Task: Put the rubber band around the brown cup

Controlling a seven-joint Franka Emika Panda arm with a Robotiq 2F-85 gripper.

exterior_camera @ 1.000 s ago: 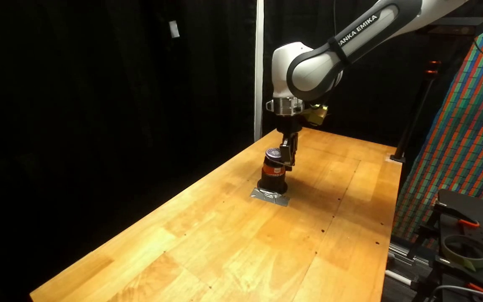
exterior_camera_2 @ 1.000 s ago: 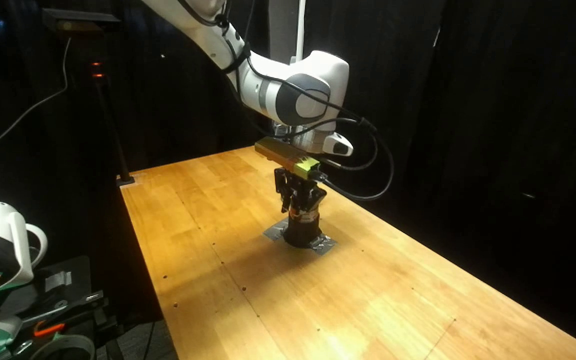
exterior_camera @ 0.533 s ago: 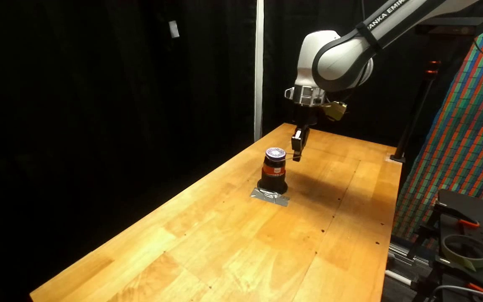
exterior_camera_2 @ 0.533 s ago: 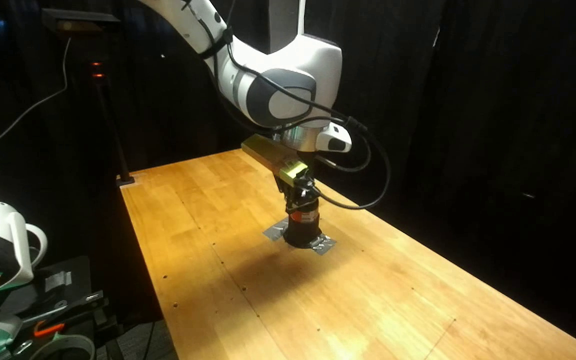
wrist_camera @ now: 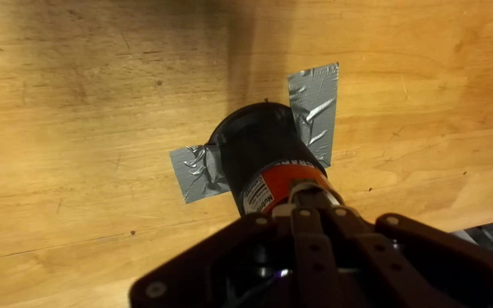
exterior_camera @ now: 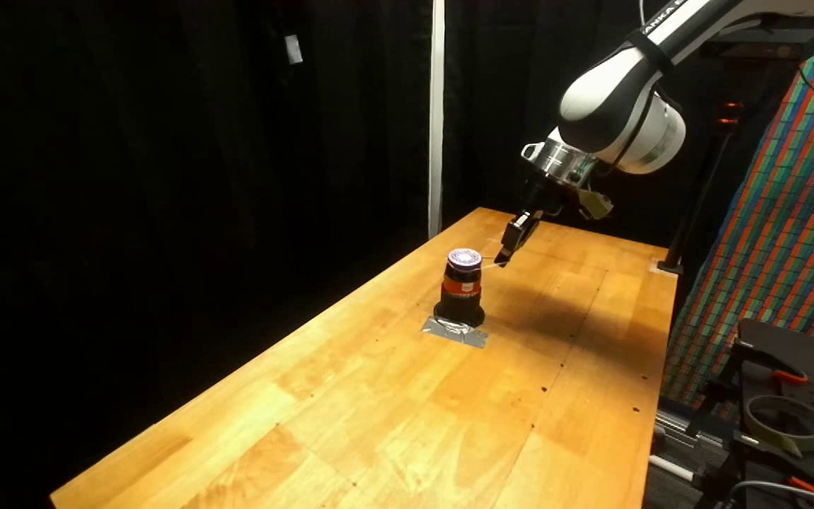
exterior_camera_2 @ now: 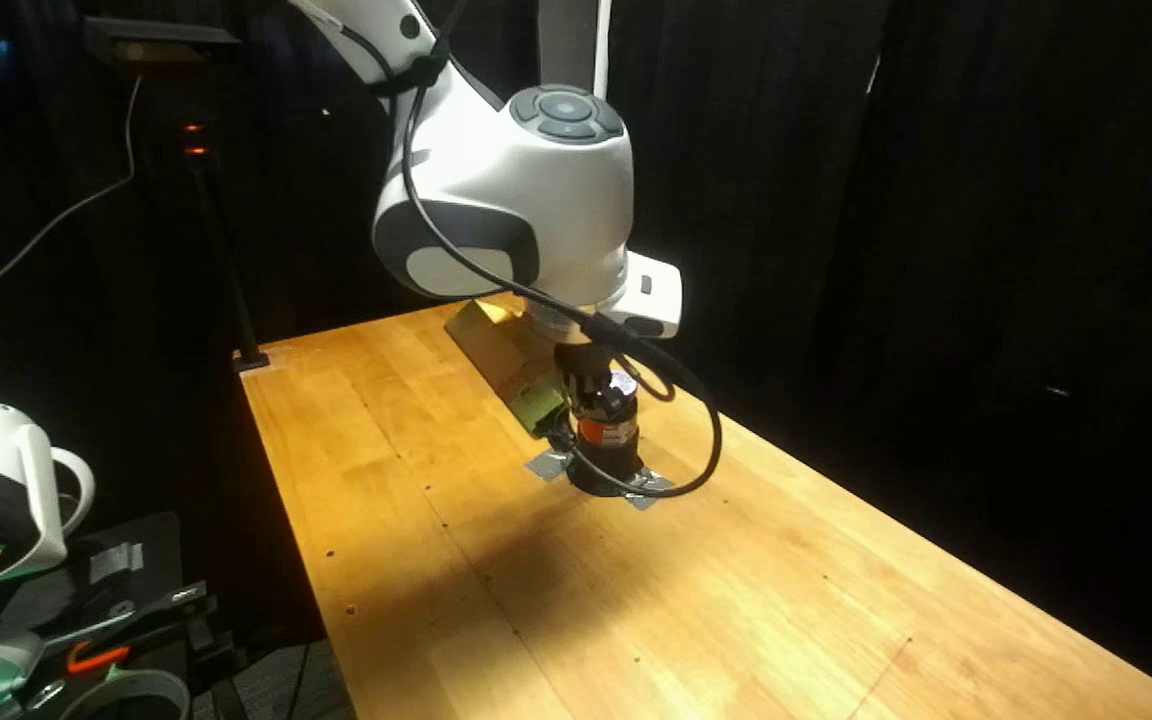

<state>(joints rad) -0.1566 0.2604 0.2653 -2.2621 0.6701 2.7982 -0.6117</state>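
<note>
The brown cup (exterior_camera: pixel 461 291) stands upright on the worktop (exterior_camera: pixel 414 410), stuck down with bits of gray tape (wrist_camera: pixel 314 107), and the rubber band (exterior_camera: pixel 494 265) loops around its top and stretches to the pincer (exterior_camera: pixel 503 259), whose tips are pressed together on the band. In an exterior view, a black cable (exterior_camera_2: pixel 636 345) hangs in front of the cup's bottom, and the pincer covers some of its top. Past the worktop's edge, a roll of tape (exterior_camera: pixel 808 442) sits on a black stand (exterior_camera: pixel 778 341).

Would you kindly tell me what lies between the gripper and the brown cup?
In an exterior view, the thin, pale rubber band spans the gap, running from the gripper to the upper part of the brown cup.
</note>
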